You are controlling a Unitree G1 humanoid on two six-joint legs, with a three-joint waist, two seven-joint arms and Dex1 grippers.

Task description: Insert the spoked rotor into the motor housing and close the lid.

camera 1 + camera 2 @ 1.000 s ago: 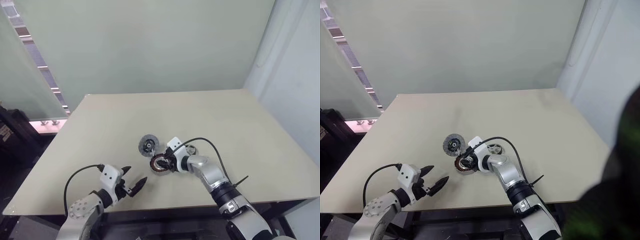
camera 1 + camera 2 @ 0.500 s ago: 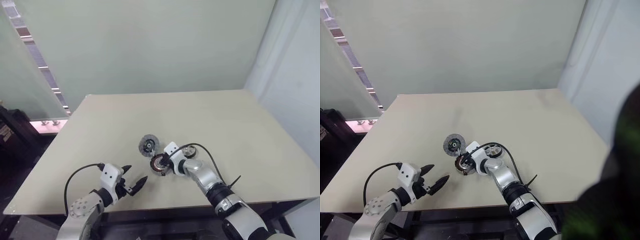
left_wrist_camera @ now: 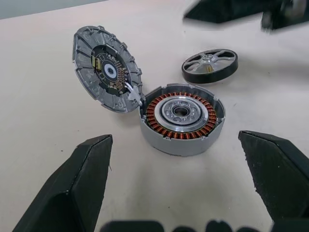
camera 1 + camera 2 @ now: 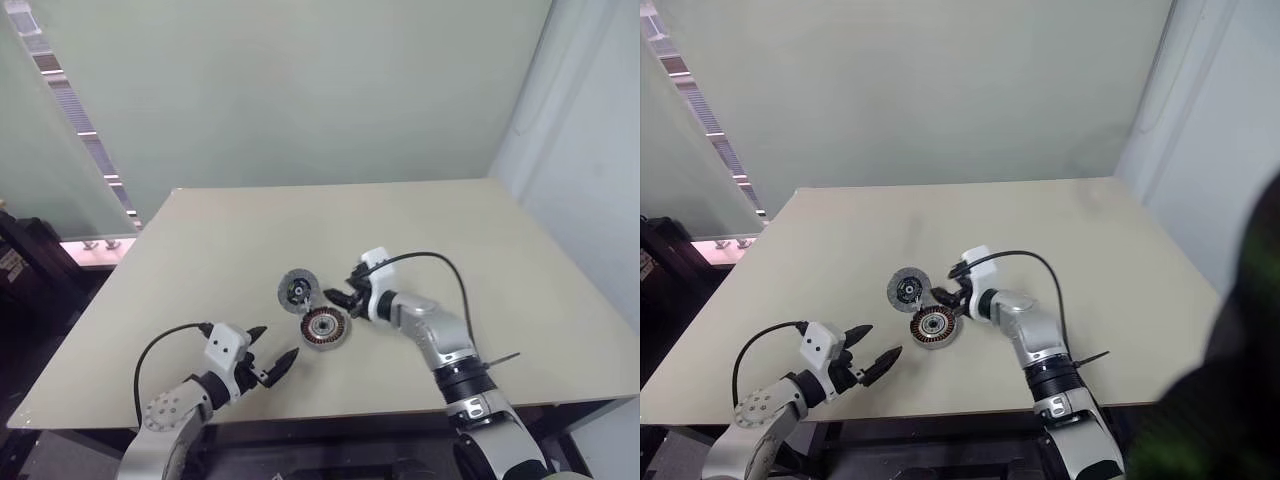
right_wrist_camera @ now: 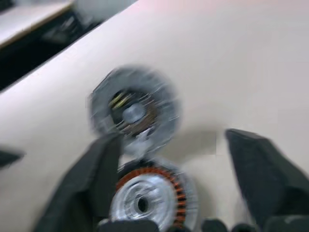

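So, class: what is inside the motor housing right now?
Inside the motor housing sit a ring of copper windings and a silvery centre with a hole. The spoked rotor lies outside it on the table. Whatever lies beneath the windings is covered.

Right hand [image 4: 338, 296] now off the motor housing [image 4: 325, 327], raised, fingers apart.

We see a bare beige worktop [image 4: 230, 240] backed by a pale green wall [image 4: 300, 90], with a frosted glass panel [image 4: 45, 160] standing at its left.
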